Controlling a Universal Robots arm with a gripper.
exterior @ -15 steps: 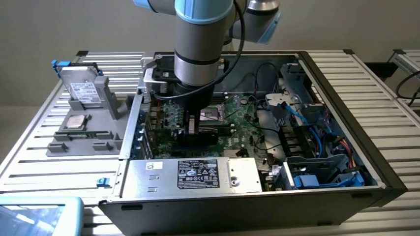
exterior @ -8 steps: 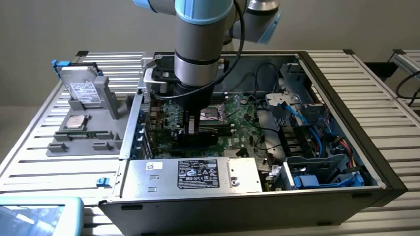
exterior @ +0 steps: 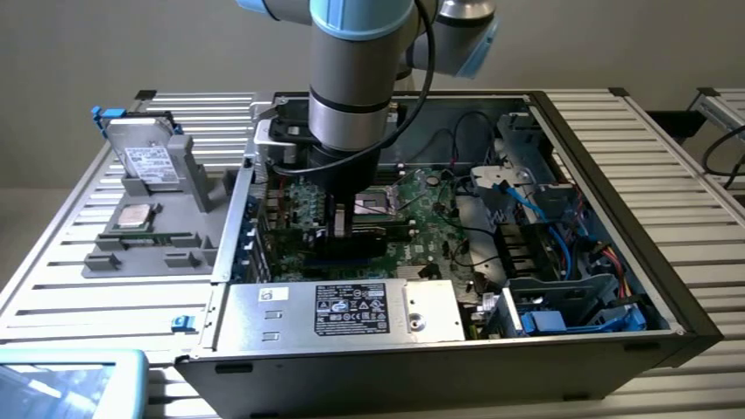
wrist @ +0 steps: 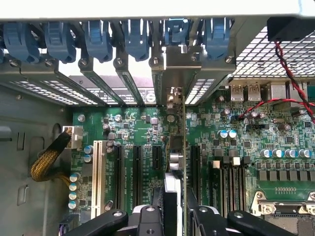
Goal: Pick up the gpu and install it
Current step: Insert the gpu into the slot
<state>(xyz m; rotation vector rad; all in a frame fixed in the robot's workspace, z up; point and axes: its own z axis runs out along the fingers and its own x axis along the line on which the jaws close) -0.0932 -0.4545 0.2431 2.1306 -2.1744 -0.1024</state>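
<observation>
My gripper (exterior: 340, 229) reaches down into the open computer case (exterior: 629, 218) over the green motherboard (exterior: 431, 205). It is shut on the gpu (exterior: 347, 250), which shows dark under the fingers. In the wrist view the gpu (wrist: 184, 128) stands on edge as a thin green line between the black fingers (wrist: 147, 219). Its silver end bracket (wrist: 179, 69) sits against the case's rear slot openings, under the blue latches (wrist: 98, 37). The card's lower edge is in line with a black expansion slot (wrist: 175, 147); whether it is seated there I cannot tell.
Other black slots (wrist: 137, 172) and a white slot (wrist: 97, 177) lie beside the card. A yellow braided cable (wrist: 47, 160) and red-black twisted wires (wrist: 290, 73) flank it. The power supply (exterior: 349, 310) borders the case's near side. A grey fixture (exterior: 152, 236) holding a labelled hard drive (exterior: 146, 161) stands at the exterior view's left.
</observation>
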